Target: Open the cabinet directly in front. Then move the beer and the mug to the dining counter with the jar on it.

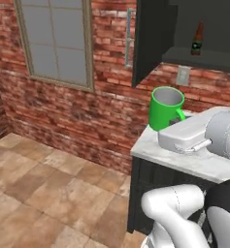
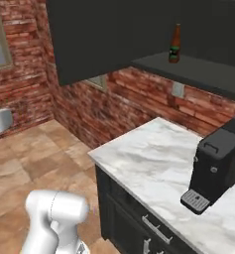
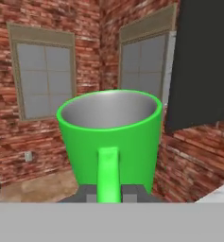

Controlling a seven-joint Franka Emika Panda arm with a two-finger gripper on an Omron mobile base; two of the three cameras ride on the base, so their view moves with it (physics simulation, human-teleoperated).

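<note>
end effector (image 3: 108, 194) grips mug (image 3: 111, 137) handle (upright) | beer (image 2: 175, 44) in cabinet (image 2: 198, 69)

The mug (image 1: 166, 107) is bright green, cylindrical, with a pale grey inside and a side handle. It stands upright in the air, off the left edge of the marble worktop (image 1: 184, 157), its handle clamped between the closed fingers of the tool (image 3: 108, 191). The beer (image 2: 175, 44), a slim brown bottle with a long neck and a dark label, stands upright on the dark inner shelf of the cabinet (image 2: 104, 37). The black cabinet's left door (image 1: 148, 38) is swung open, its silver bar handle (image 1: 128, 38) vertical.
</note>
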